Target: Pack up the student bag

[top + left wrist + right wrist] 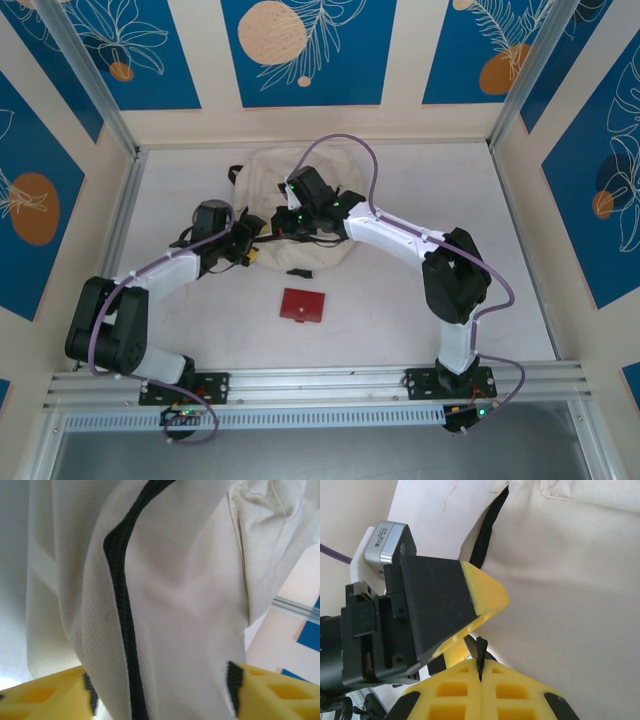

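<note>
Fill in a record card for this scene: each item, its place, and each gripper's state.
student bag: cream, lying mid-table, far side
red case: flat on the table, nearer the arm bases than the bag, untouched
left gripper: fingers apart, bag fabric between them
right gripper: shut on black tab at bag's zipper

The left arm (175, 268) and right arm (390, 232) hide the middle of the bag (268, 170). The red thing (302, 305) nearby is a flat case.
</note>
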Available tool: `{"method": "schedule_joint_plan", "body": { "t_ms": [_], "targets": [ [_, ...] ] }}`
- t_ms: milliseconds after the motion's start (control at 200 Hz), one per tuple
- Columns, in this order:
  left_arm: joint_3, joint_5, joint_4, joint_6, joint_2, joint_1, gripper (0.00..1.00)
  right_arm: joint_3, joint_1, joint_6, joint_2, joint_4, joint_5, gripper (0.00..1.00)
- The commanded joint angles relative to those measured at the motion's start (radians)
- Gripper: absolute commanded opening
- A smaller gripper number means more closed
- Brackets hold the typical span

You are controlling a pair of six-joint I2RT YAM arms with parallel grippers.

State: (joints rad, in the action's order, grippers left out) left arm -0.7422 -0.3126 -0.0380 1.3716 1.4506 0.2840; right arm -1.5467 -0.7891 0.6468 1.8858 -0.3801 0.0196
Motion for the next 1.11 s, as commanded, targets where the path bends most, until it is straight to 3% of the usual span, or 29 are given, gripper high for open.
{"method": "schedule_joint_plan", "body": {
  "t_ms": [0,145,340,625,795,1100],
  "targets": [
    [0.004,0.053,-0.025,-0.006,0.014,0.007,0.51,0.014,-0.026,0.004,-0.053,-0.034,-0.067,0.00],
    [-0.008,0.081,0.003,-0.050,0.016,0.006,0.27,0.038,-0.042,0.009,-0.080,-0.131,-0.231,0.00],
    [-0.024,0.133,0.062,-0.117,0.010,0.004,0.07,0.099,-0.040,0.073,-0.147,-0.281,-0.505,0.00],
    [-0.029,0.181,0.126,-0.183,-0.012,-0.015,0.01,0.186,0.011,0.265,-0.204,-0.448,-0.695,0.00],
    [-0.035,0.193,0.165,-0.233,-0.030,-0.042,0.00,0.200,0.055,0.280,-0.215,-0.455,-0.715,0.00],
    [-0.103,0.167,0.249,-0.380,-0.023,-0.167,0.00,0.130,0.070,0.203,-0.177,-0.404,-0.694,0.00]
  ]
}}
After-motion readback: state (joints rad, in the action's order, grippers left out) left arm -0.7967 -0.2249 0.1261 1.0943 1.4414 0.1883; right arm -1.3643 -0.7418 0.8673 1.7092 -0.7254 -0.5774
